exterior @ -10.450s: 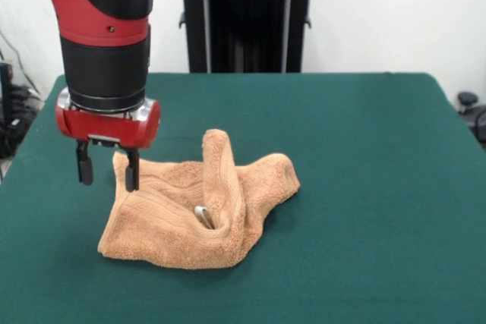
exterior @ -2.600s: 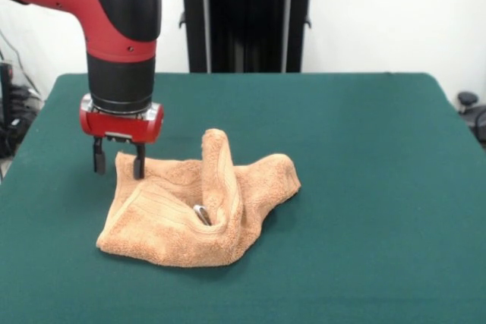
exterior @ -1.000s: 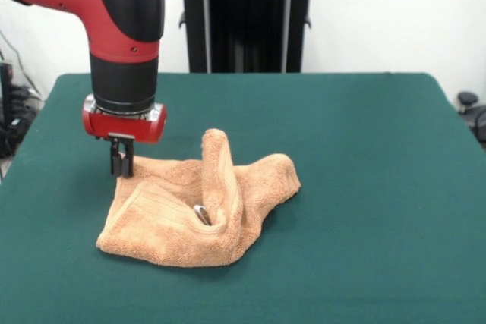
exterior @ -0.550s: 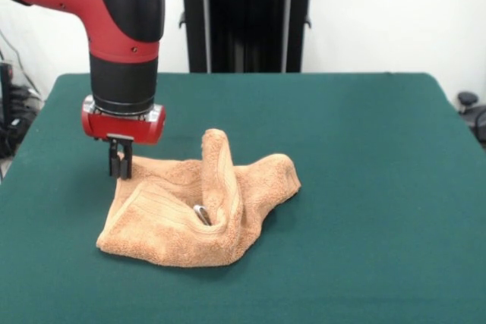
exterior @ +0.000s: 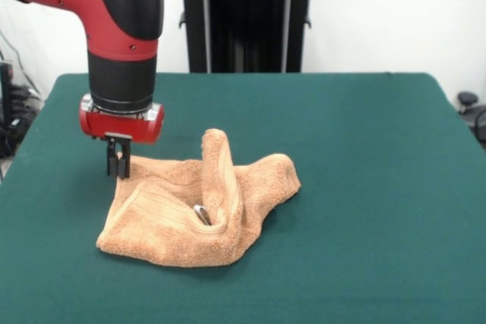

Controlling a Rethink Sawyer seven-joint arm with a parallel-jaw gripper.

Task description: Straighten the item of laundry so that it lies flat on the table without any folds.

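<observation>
The tan terry-cloth towel (exterior: 171,221) lies crumpled on the dark green table (exterior: 364,149), left of centre. A tall fold stands up in its middle and a second hump rises at its right. A woven band stripe runs along its left part. My gripper (exterior: 118,168) comes down from the red and black arm at the towel's far left corner. Its fingers are closed together on that corner's edge, just above the table top.
A small shiny grey thing (exterior: 202,215) peeks out of the towel's middle fold. The robot's black pedestal (exterior: 247,17) stands behind the table's far edge. Green table top stretches wide to the right of the towel.
The gripper was open astride the towel's far left corner, then shut on it. Over the last second it shifted slightly left; the towel's shape has barely changed.
</observation>
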